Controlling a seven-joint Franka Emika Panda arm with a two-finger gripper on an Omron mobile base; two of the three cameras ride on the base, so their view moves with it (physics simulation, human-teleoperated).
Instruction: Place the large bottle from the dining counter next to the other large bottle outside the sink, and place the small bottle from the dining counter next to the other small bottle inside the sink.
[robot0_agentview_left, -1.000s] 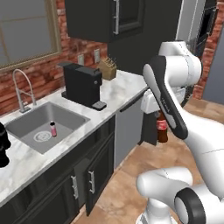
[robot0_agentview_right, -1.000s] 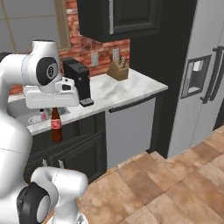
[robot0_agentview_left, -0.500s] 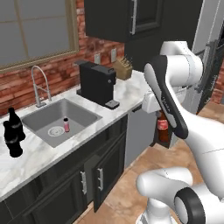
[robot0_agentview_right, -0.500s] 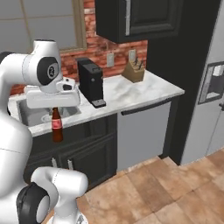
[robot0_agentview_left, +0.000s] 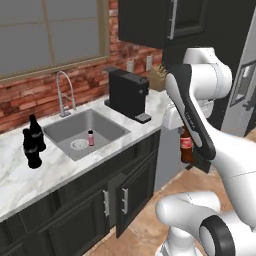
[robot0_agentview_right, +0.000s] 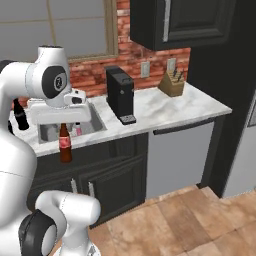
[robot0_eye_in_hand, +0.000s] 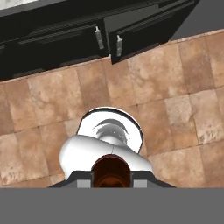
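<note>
The end effector (robot0_agentview_right: 64, 122) is closed tight on the neck of the short dark-brown bottle with a red label (robot0_agentview_right: 64, 144), which hangs upright in the air in front of the dark cabinets, out over the terracotta tiled floor (robot0_eye_in_hand: 175, 74) and not yet over the white-grey veined marble surface (robot0_agentview_left: 30, 182). In the left base view the same brown bottle (robot0_agentview_left: 186, 145) sits below the white forearm, well apart from the rectangular grey steel basin (robot0_agentview_left: 102, 127) where the short pale pink bottle with a black cap (robot0_agentview_left: 90, 137) stands beside the drain. Two tall glossy black contour bottles (robot0_agentview_left: 33, 141) stand close together on the marble to the left of the basin, so the large-bottle half of the job looks finished. The risks from here are my guess: the bottle is carried low, near the level of the surface edge, so swinging it toward the basin without lifting first could knock its base on the marble lip and twist it in the grip; a drop here would land on the tiles; and setting it down carelessly could tip the pink bottle. Compared with the earlier frames, both base views have slid along the kitchen, bringing the basin and black bottles nearer the centre, which is the base driving; the bottle hangs from the hand just as it did then.
</note>
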